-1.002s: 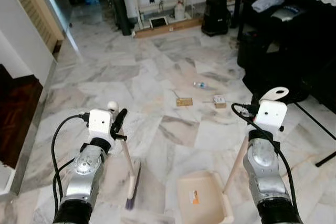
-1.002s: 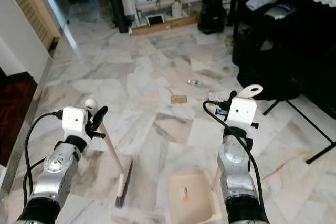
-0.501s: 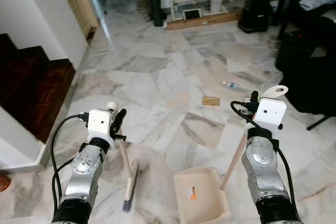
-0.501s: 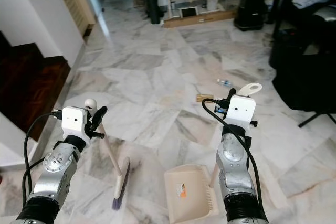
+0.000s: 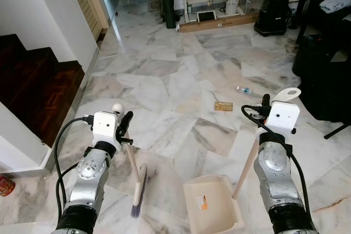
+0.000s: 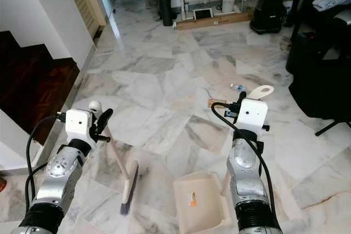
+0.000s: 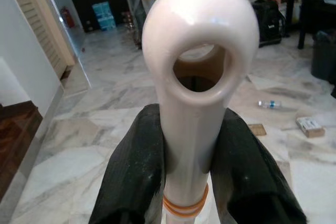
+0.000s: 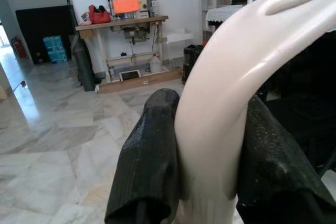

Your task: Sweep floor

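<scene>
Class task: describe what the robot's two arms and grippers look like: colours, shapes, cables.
Both forearms are silver metal with rounded joints. Each wrist carries a white boxy camera block. Black cables loop from those blocks back along the arms. The left gripper and right gripper each have two long black fingers with a faintly textured surface.

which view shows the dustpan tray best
The left eye view: most of the dustpan tray shows open against the marble floor. The right eye view shows it too, nearly as well. The right wrist view shows just its handle top, clamped in the right gripper.
</scene>
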`<state>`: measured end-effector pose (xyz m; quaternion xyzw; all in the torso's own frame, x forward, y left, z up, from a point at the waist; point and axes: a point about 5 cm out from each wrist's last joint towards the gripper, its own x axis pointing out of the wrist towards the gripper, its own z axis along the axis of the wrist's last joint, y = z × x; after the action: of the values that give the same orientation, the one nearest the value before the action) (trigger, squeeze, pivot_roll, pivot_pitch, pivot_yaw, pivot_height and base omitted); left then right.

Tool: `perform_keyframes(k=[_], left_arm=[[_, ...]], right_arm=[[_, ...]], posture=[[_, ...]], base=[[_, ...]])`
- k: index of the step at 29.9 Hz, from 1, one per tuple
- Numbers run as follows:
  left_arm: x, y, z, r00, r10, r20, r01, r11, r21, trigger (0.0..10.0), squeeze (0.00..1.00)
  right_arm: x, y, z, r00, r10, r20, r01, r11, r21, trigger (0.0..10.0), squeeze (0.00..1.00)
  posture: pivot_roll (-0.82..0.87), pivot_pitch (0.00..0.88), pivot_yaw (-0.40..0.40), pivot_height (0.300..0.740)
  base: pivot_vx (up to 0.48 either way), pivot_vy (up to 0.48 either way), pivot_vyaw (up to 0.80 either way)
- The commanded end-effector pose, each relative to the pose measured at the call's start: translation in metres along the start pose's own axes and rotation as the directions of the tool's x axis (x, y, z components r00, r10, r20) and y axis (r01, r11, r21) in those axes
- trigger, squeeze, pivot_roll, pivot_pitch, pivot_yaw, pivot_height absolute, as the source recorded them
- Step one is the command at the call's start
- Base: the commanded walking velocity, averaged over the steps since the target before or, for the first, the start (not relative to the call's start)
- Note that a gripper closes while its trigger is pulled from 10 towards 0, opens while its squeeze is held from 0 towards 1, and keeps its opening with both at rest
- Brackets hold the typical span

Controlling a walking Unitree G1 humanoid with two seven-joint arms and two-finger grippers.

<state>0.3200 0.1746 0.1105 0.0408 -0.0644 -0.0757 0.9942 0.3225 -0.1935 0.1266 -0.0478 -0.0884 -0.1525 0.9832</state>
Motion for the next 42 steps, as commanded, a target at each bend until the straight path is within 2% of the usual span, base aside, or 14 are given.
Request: perform_keyframes(k=[1,9,13,26,31,42], left_arm=[[0.002,0.008,0.010,0.998,0.044,0.053,-0.044,0.999,0.010,10.0,0.00],[-0.008,0.012,0.005,0.996,0.080,0.046,-0.081,0.997,0.011,10.0,0.00],[-0.008,0.010,0.004,0.995,0.085,0.046,-0.086,0.996,0.008,10.0,0.00],[-0.009,0.009,0.004,0.994,0.102,0.043,-0.102,0.995,0.001,10.0,0.00],[-0.009,0.009,0.004,0.994,0.105,0.044,-0.105,0.994,0.000,10.0,0.00],[-0.009,0.010,0.004,0.993,0.111,0.041,-0.111,0.994,0.002,10.0,0.00]], right_arm=[[0.002,0.007,0.005,0.999,0.028,0.018,-0.029,0.999,0.037,10.0,0.00],[-0.001,0.008,0.002,0.998,0.067,0.008,-0.067,0.997,0.028,10.0,0.00],[-0.001,0.006,0.001,0.998,0.070,0.003,-0.070,0.997,0.025,10.0,0.00],[0.001,0.003,0.002,0.997,0.074,-0.004,-0.074,0.997,0.031,10.0,0.00],[0.001,0.003,0.001,0.997,0.078,-0.007,-0.077,0.996,0.034,10.0,0.00],[0.002,0.006,0.004,0.996,0.089,0.008,-0.089,0.996,0.027,10.0,0.00]], posture=[[-0.19,0.000,0.097,0.740],[-0.17,0.000,0.052,0.740],[-0.16,0.000,0.042,0.740],[-0.17,0.000,0.024,0.740],[-0.16,0.000,0.023,0.740],[-0.16,0.000,0.017,0.740]], base=[[0.000,0.000,0.00],[0.000,0.000,0.00],[0.000,0.000,0.00],[0.353,0.000,0.00],[0.371,0.000,-0.75],[0.371,0.000,0.00]])
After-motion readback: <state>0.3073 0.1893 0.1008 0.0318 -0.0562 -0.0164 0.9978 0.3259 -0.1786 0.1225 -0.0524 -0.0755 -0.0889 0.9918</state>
